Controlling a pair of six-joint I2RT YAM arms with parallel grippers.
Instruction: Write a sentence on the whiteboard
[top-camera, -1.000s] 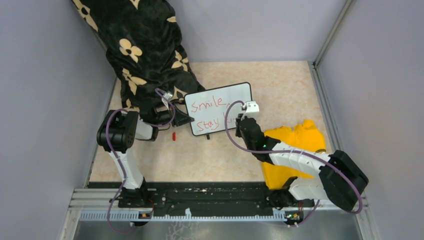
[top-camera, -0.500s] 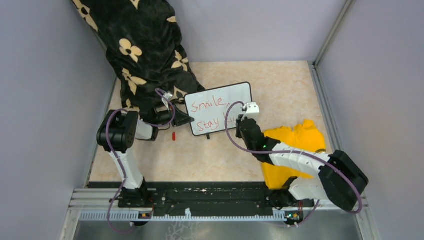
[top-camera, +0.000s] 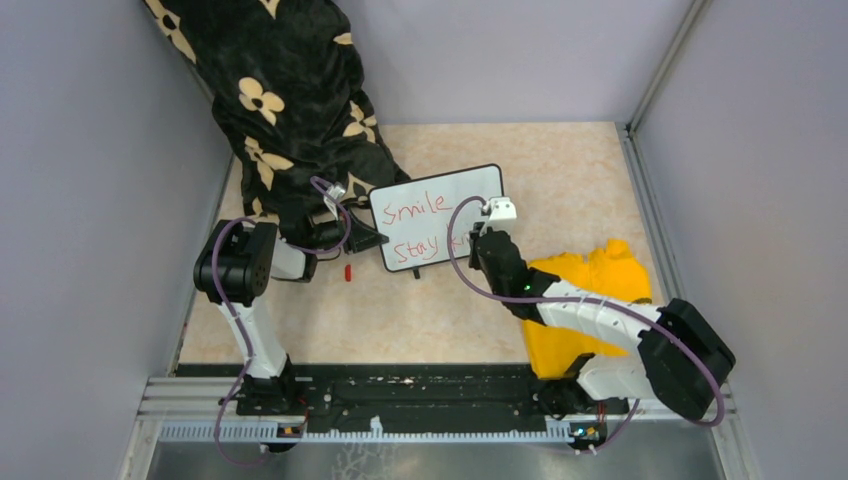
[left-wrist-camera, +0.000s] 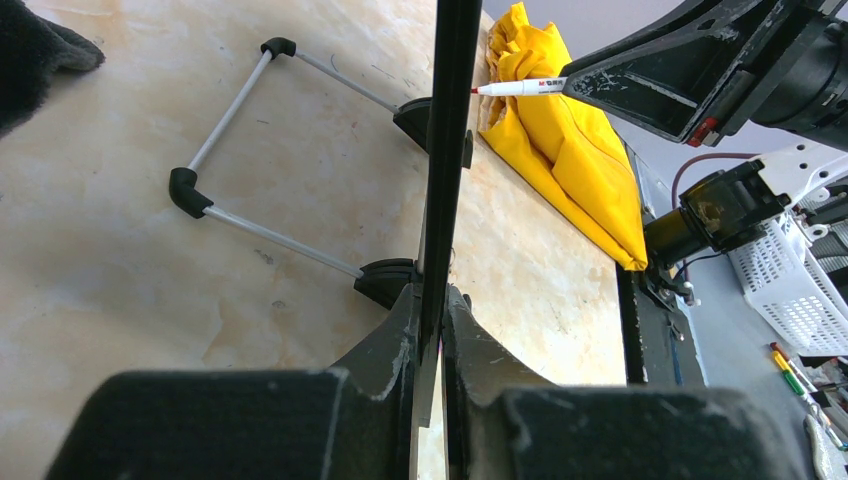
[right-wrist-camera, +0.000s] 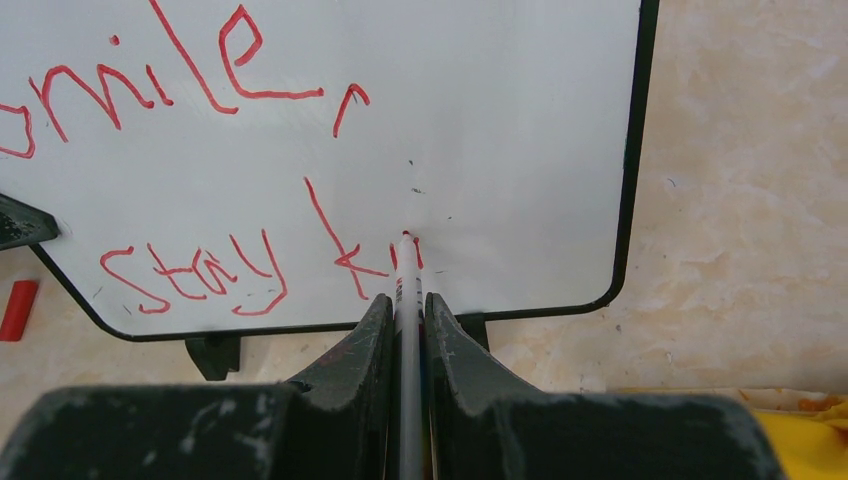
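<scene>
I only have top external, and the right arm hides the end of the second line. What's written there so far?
Observer: Right wrist view shows the sentence reading "Stay k" plus short strokes after it, on both sides of the marker.
Operator: Is the marker on the surface?
Observer: Yes, the marker tip touches the whiteboard at those strokes, held in the shut right end effector.
Operator: Left side secure?
Observer: Left wrist view shows the left end effector fingers closed on the board's edge.
</scene>
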